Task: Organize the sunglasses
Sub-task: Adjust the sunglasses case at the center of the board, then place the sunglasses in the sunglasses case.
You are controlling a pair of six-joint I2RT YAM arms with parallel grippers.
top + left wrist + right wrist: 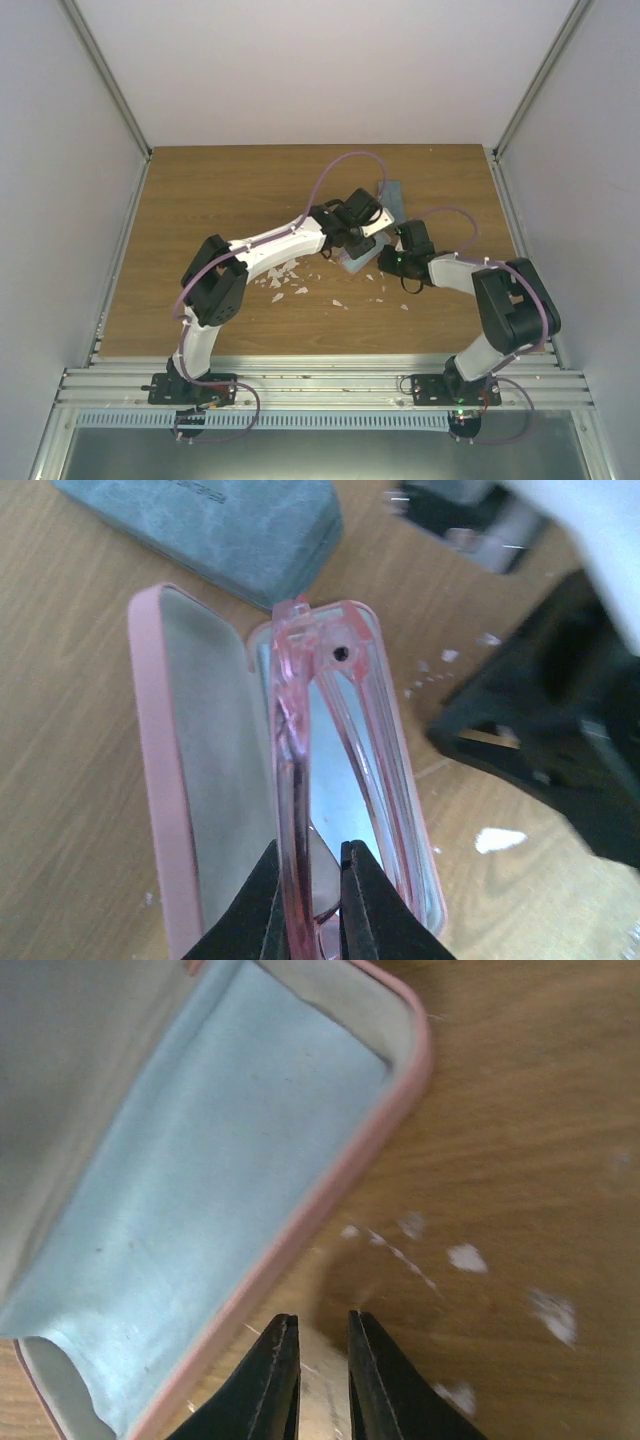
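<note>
In the left wrist view my left gripper (310, 880) is shut on the translucent pink sunglasses (290, 730), pinching the folded frame near one end. The sunglasses stand on edge over the open pink case (170, 780), which is lined with a light blue cloth (335, 770). My right gripper (322, 1340) hovers over bare wood just outside the pink case's rim (350, 1160), its jaws slightly apart with nothing between them. From above, both grippers meet at the pink case (358, 262) mid-table, the left gripper (352, 232) above it and the right gripper (385, 264) beside it.
A closed blue-grey case (220, 530) lies just beyond the pink one, also seen as the blue-grey case (392, 195) from above. White flecks (290, 280) are scattered on the wood in front of the arms. Grey walls enclose the table on three sides.
</note>
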